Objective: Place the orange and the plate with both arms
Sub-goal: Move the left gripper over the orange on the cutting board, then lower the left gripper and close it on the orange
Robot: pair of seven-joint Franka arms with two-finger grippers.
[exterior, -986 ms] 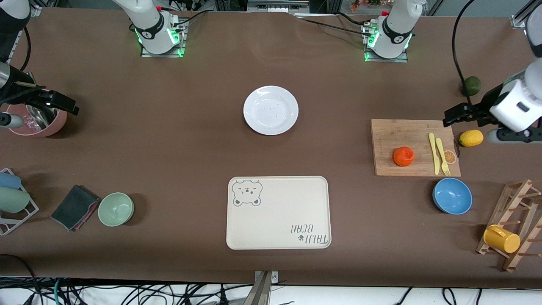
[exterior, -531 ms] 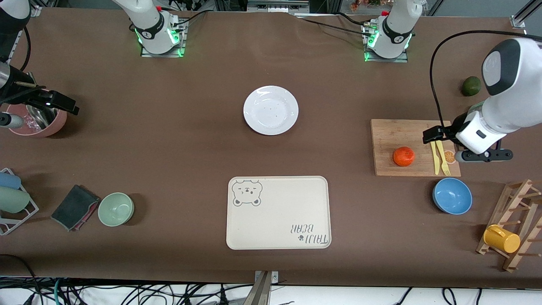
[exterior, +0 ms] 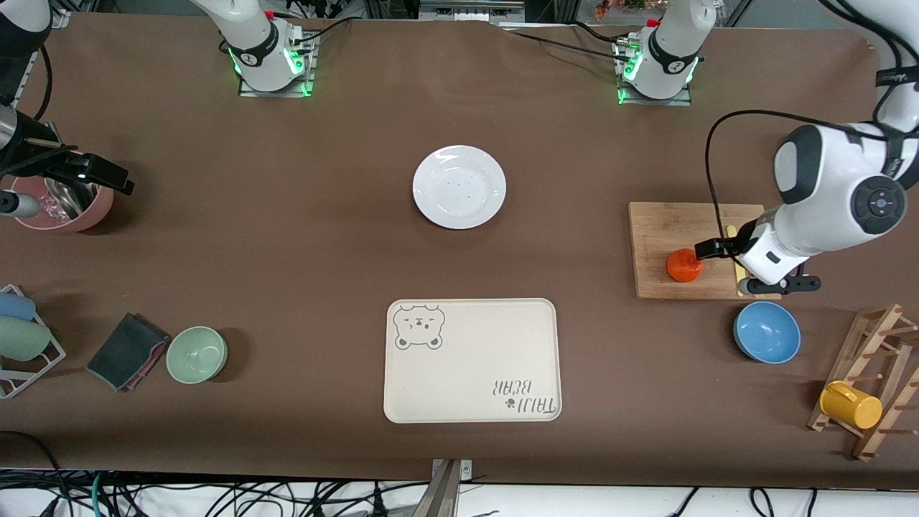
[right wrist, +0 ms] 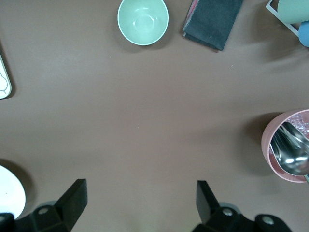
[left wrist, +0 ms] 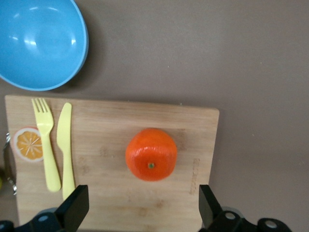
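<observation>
Brown cloth covers the table, and at the left arm's end the orange [exterior: 684,265] sits on a wooden cutting board [exterior: 668,226], with the left gripper [left wrist: 140,212] spread wide over it and holding nothing (yellow fork [left wrist: 46,145] and knife [left wrist: 65,147] lie at about nine o'clock of the fruit in the left wrist view). If it descends off-centre, one finger could clip the round fruit and roll it across the board. The speckled white plate [exterior: 459,187] lies well apart mid-table, while the right gripper [right wrist: 140,205] waits open and empty over bare cloth beside the pink cup [exterior: 64,208].
</observation>
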